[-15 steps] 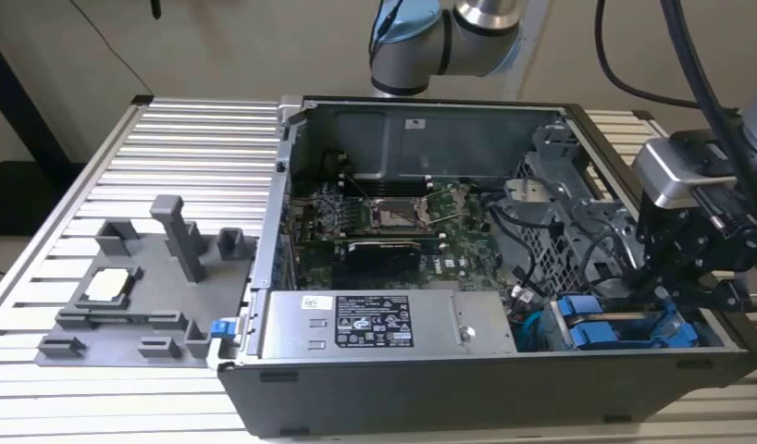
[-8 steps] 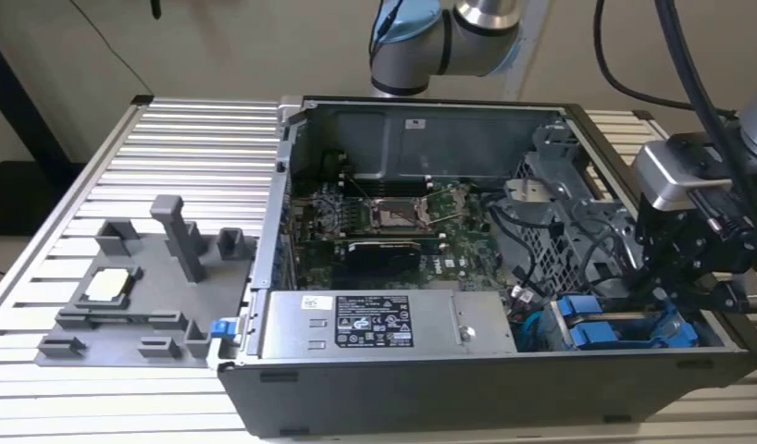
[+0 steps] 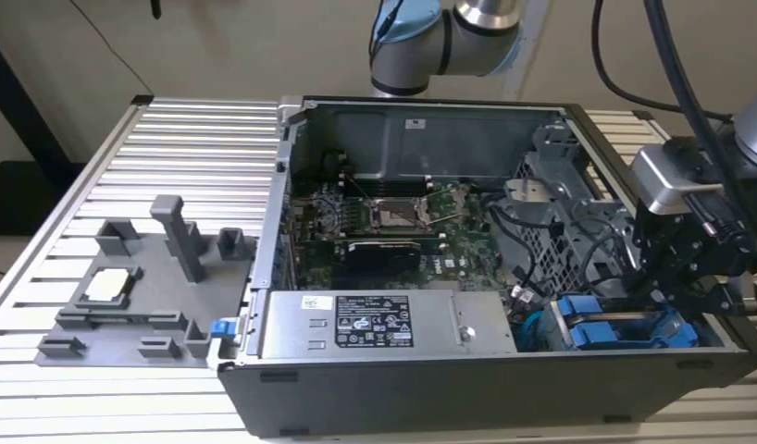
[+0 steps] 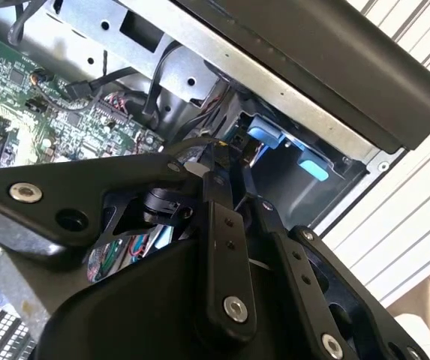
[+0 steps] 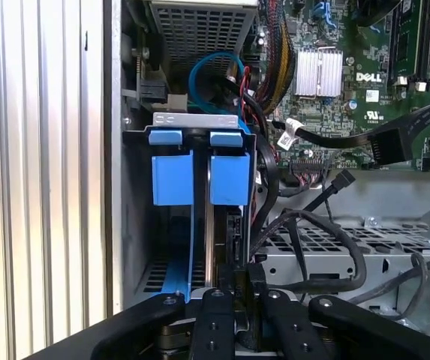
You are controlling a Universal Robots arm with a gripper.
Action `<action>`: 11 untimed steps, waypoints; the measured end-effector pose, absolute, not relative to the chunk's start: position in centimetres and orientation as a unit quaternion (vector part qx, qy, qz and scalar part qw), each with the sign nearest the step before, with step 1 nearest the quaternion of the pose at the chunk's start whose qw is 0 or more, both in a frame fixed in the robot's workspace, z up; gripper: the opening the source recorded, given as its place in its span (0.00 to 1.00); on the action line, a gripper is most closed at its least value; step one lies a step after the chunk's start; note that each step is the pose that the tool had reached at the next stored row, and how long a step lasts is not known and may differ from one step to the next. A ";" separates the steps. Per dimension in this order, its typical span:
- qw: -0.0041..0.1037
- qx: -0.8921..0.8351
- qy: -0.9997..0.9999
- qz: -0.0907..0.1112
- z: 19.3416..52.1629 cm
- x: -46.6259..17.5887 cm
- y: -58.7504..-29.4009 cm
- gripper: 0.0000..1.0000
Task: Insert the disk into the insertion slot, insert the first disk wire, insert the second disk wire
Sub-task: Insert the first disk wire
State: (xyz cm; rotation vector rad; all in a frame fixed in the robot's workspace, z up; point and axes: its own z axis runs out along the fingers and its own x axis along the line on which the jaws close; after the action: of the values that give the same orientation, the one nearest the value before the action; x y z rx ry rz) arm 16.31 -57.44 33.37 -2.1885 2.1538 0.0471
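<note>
the disk is seen seated on edge in the insertion slot of the grey drive cage, in the corner of the computer case at the exterior view's right. its blue carrier end and a thin strip of its edge are exposed, and the other blue carrier stands just beside it, between it and the case wall. the gripper is held at the end of the disk opposite the blue handle, in line with it. its fingers are drawn close together on what is judged to be a small black plug; whether the plug touches the disk cannot be told. the disk is judged to be rigid, fairly heavy for its size, smooth on its metal faces and easily harmed by knocks, so it is best taken by the blue plastic frame and not by the label face. the plug is judged to be light and stiff, but it would be tugged sideways by its springy lead among the black cables, so it is best pinched across the flat sides of its body and kept square to the socket.
</note>
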 end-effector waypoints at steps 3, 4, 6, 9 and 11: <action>0.036 -0.712 0.701 0.016 33.3 16.3 -57.4 0.19; 0.036 -0.712 0.701 0.016 33.3 16.3 -57.4 0.20; 0.035 -0.712 0.701 0.015 33.4 16.3 -57.4 0.27; 0.036 -0.712 0.701 0.015 34.3 16.3 -57.4 0.27; 0.036 -0.712 0.701 0.015 35.2 16.3 -57.4 0.27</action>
State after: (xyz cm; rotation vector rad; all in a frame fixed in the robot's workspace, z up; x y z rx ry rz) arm 16.31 -57.44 35.25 -2.1881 2.1534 0.0469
